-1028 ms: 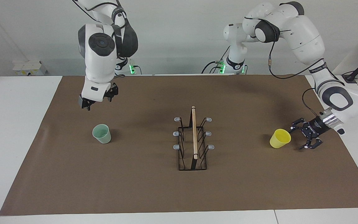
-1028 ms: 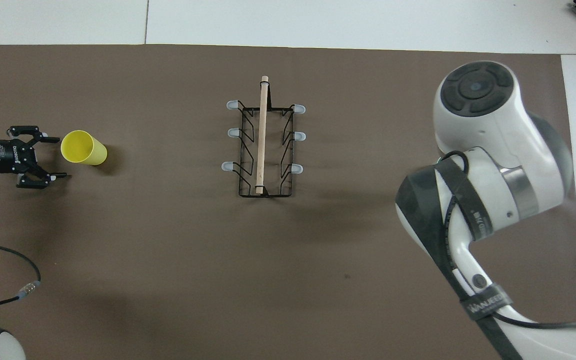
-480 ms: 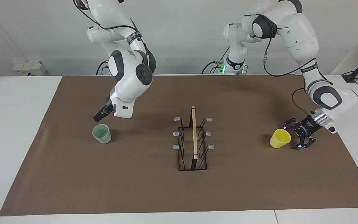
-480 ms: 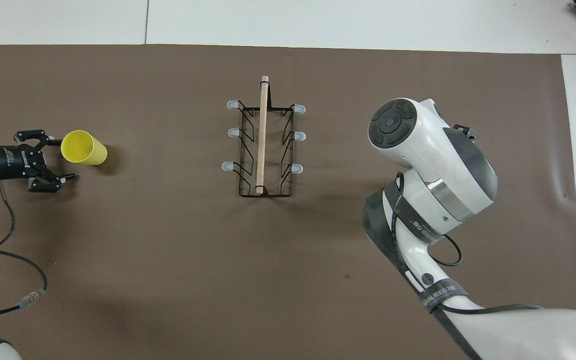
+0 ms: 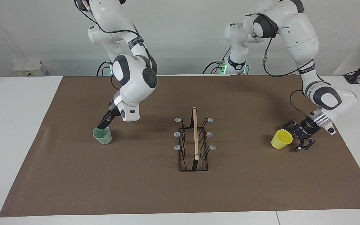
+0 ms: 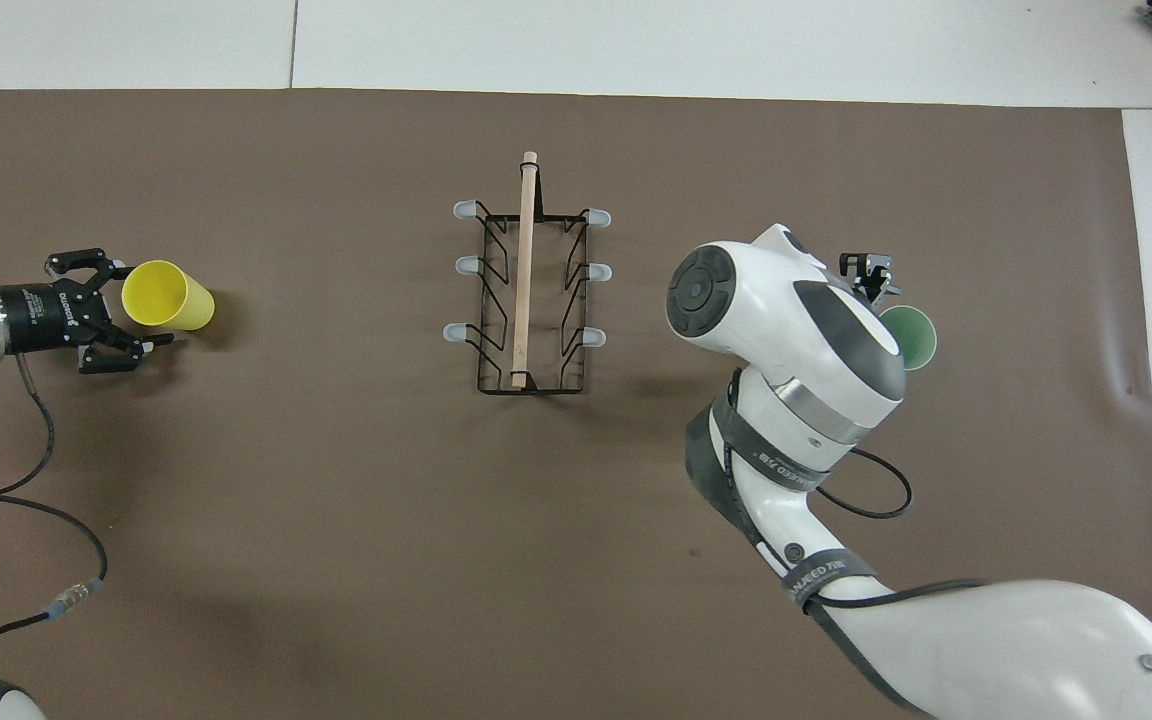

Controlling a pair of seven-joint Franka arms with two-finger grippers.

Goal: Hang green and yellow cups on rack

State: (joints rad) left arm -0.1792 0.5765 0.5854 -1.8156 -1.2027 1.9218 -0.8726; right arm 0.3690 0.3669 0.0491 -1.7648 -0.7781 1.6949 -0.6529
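A white counter under a brown mat, set against a plain pale wall.
The brown mat (image 5: 155, 193) covers most of the white counter (image 5: 14, 131), leaving bare white strips at both ends and along the edge farthest from the robots; seams divide the counter into panels; the wall (image 5: 183, 34) is blank and evenly lit; a small white box (image 5: 30, 67) sits by the wall at the right arm's end; soft shadows fall on the mat.

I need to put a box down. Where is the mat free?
The mat is bare between the rack and each cup. It is crowded at the green cup under the right gripper and at the yellow cup beside the left gripper.
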